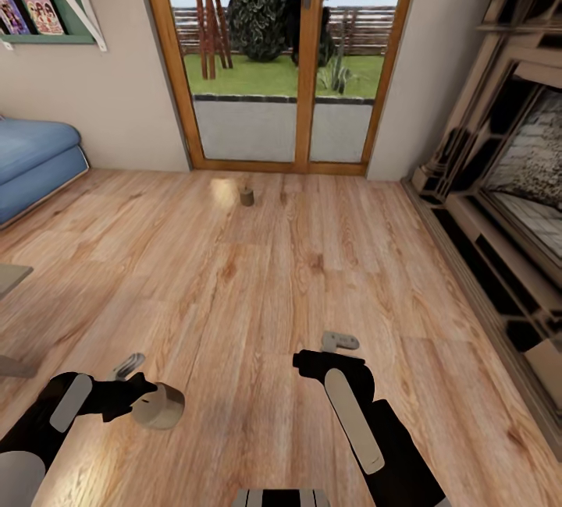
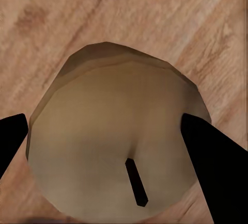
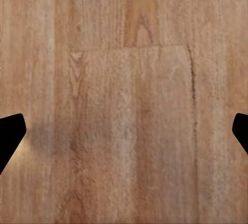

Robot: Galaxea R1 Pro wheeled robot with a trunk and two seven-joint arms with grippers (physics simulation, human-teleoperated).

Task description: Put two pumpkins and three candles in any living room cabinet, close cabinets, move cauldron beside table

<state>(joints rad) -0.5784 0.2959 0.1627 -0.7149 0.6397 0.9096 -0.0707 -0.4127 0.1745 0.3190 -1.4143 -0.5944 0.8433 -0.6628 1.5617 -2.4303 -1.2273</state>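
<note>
Left wrist view, left gripper (image 2: 111, 131) pinching a candle (image 2: 111, 141), wick visible, head view adds second candle (image 1: 247, 196) near glass door (image 1: 281, 62), right gripper (image 3: 124, 131) spread over floorboards (image 3: 129, 79).

Both arms were stretched forward over the wood floor (image 1: 257, 273). The left gripper (image 1: 144, 390) pointed inward with its dark fingers (image 2: 214, 157) clamped on either side of a candle (image 1: 158, 405), carried well above the floor. The right gripper (image 1: 339, 341) hung empty, its fingers (image 3: 10, 136) spread wide apart, facing straight down at the floor.
</note>
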